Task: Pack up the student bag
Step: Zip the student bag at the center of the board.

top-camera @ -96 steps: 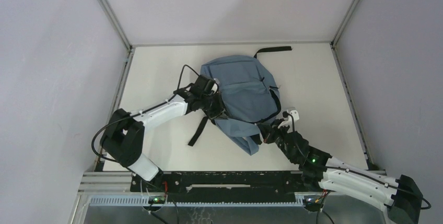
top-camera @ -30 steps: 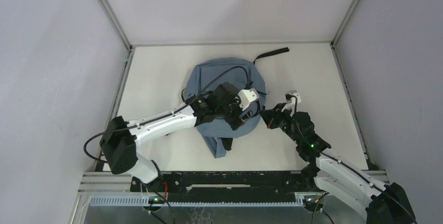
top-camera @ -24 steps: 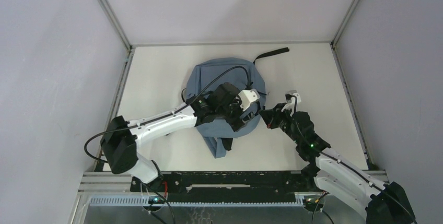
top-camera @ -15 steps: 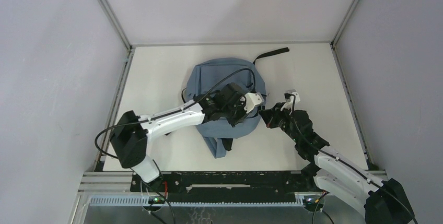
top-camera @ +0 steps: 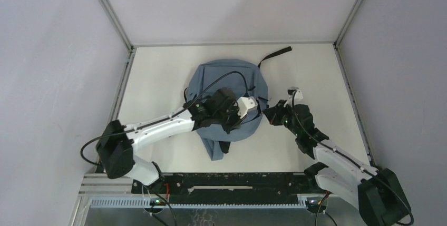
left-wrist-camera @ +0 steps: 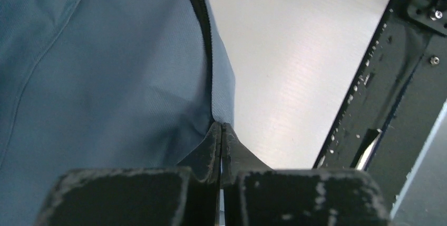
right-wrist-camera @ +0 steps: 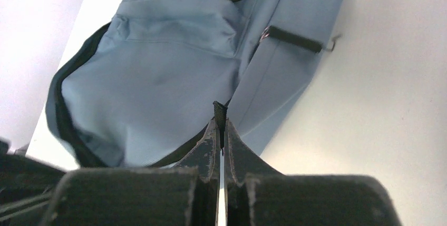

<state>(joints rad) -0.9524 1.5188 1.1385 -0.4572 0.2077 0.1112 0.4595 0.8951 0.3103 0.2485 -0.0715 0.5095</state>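
The student bag (top-camera: 221, 78), dusty blue with black zip lines, lies in the middle of the white table (top-camera: 158, 73). My left gripper (top-camera: 257, 111) reaches across it to its front part. In the left wrist view that gripper (left-wrist-camera: 221, 129) is shut on a fold of the bag (left-wrist-camera: 105, 78), right beside the black zip. My right gripper (top-camera: 270, 114) meets the bag's right edge from the right. Seen from the right wrist, it (right-wrist-camera: 220, 126) is shut on a thin black tab that sticks up from the bag (right-wrist-camera: 168, 73). The bag's inside is hidden.
A black strap (top-camera: 275, 53) trails from the bag's far end toward the back wall. A folded lower flap (top-camera: 215, 149) hangs toward the black front rail (top-camera: 237, 181). Grey walls close in the table on three sides. The right arm's black links (left-wrist-camera: 406, 78) stand close beside my left gripper.
My left gripper has gone from open to shut on the bag's front part. The left arm's elbow has shifted, and the right gripper has moved slightly toward the back.
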